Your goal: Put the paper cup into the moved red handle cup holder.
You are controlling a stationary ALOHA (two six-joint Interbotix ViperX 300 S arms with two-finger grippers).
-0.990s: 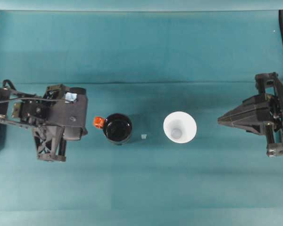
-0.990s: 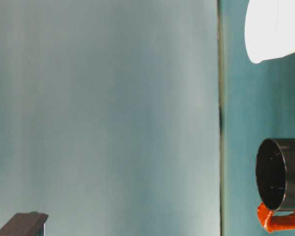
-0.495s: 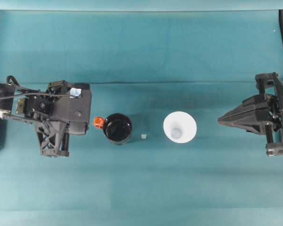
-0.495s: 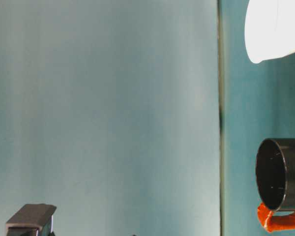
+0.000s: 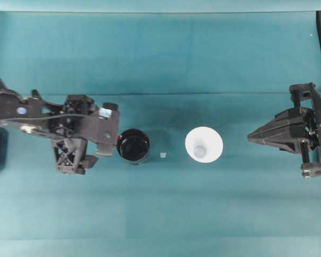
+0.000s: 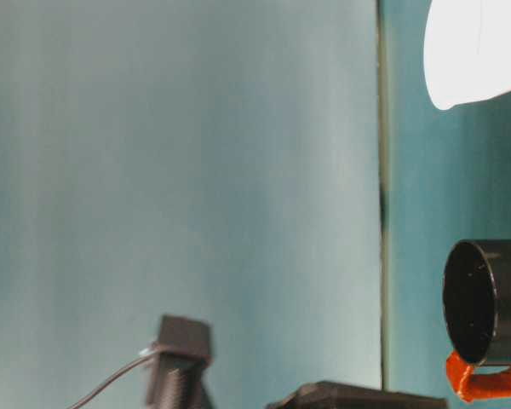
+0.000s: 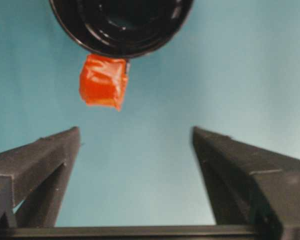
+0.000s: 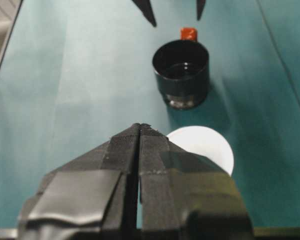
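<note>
evidently the left hand (image 7: pixel 135 145), spread apart, sat just beside the red handle cup holder (image 5: pixel 133 145), presumably to grip its tab; the paper cup (image 5: pixel 204 144) stood nearby on the worktop (image 5: pixel 160 59), right hand (image 8: pixel 140 127) pressed together.

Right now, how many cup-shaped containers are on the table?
2. The black red handle cup holder stands left of centre, by the open left gripper; the white paper cup stands apart, right of it.

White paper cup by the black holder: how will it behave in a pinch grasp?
The small white paper cup probably weighs little and has thin walls, so a hard pinch may dent its wide rim. It stands upright on its narrower base, so a sideways nudge would likely slide or tip it.
</note>
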